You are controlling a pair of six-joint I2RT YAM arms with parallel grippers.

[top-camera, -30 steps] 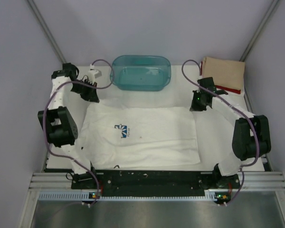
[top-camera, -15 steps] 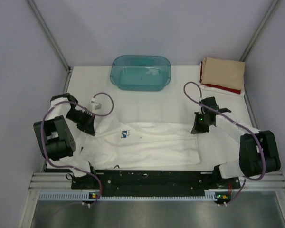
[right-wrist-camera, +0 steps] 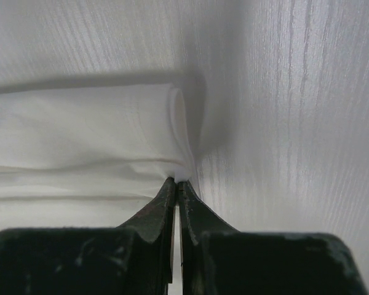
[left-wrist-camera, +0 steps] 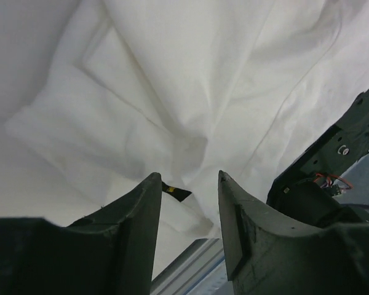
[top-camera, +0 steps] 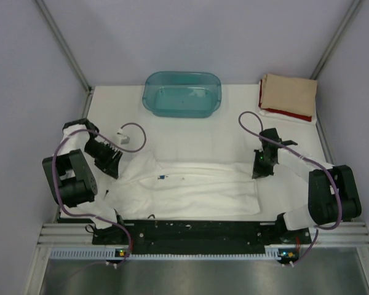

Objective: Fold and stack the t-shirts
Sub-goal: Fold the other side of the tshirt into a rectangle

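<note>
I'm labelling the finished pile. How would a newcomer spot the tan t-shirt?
On the table, go to the far right corner, right of the teal tub. A folded stack lies there; the tan t-shirt is its top layer, a red t-shirt's edge showing beneath.

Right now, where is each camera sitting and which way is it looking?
Top camera: above and behind the robot, looking down at the white cloth t-shirt and translucent teal plastic tub; left arm and right arm show.
Left wrist: looks past its open jaws at rumpled shirt.
Right wrist: looks along shut jaws pinching the shirt's folded edge.
Shared: all see that shirt.
</note>
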